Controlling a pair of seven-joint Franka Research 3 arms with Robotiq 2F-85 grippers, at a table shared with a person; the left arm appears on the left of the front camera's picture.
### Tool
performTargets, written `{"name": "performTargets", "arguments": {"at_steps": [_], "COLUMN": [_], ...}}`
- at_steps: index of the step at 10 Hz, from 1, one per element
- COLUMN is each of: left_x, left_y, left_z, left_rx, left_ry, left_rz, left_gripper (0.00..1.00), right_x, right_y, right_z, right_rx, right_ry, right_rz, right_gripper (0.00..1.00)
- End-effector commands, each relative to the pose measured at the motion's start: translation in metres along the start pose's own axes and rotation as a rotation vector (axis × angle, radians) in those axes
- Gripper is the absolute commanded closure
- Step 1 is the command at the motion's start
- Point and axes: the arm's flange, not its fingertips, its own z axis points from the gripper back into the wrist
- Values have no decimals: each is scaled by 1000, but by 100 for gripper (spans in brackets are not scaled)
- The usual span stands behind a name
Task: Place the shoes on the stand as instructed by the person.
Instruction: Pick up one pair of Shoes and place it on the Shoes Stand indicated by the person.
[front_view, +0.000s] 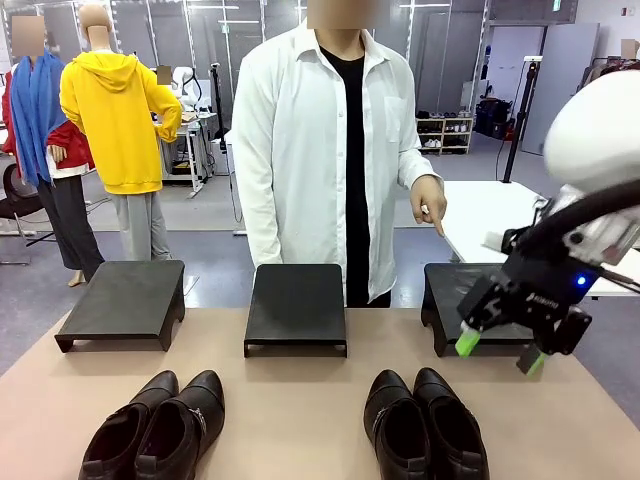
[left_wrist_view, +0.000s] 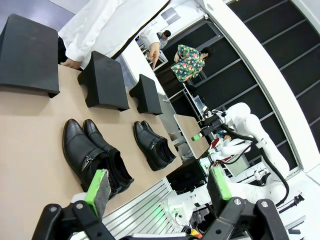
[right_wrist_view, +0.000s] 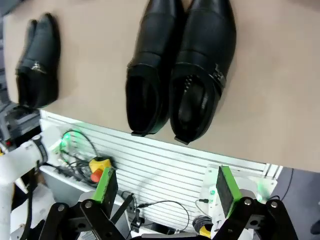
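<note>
Front view: right tool (front_view: 500, 352) hangs w/ jaws spread, empty, in front of the right stand (front_view: 450, 285), well above the desk (front_view: 300, 390); the person's hand (front_view: 430, 203) points a finger down, seemingly at that stand. The right pair (front_view: 425, 428) of shoes lies near, just left of the tool, and the left pair (front_view: 155, 425) is near-left; no shoe on any stand yet. Risk: the pointing cue could be misread btw right and middle stand (front_view: 296, 305), so a pair lands on the wrong one; the tool could also clip the stand's front edge. Left wrist view: left tool (left_wrist_view: 158, 185) spread, nothing btw pads, w/ the left pair (left_wrist_view: 95, 160) just beyond it; both arms moving at once could cross mid-desk. Right wrist view: right tool (right_wrist_view: 166, 187) spread, looking down on the right pair (right_wrist_view: 177, 65), shoes touching side by side, heels at the near desk edge. Risk: glossy leather slips from the pads, or grabbing one shoe shoves its mate off the edge.
</note>
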Motion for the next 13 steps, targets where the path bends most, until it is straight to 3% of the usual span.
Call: {"name": "performTargets", "arguments": {"at_steps": [1,6,13], "left_x": [0,0,0], "left_y": [-1,-1,-1], "left_z": [1,1,1], "left_rx": [-7,-7,-7], "left_ry": [8,8,8], "left_rz": [-10,-10,-10], "left_gripper": [0,0,0], "right_x": [-14,-7,5], "right_y": [17,45,57], "right_z": [-24,-78,-126], "right_rx": [-87,-194,-286], "right_ry": [4,3,-33], "right_rz": [-34,5,19], "right_gripper": [0,0,0]}}
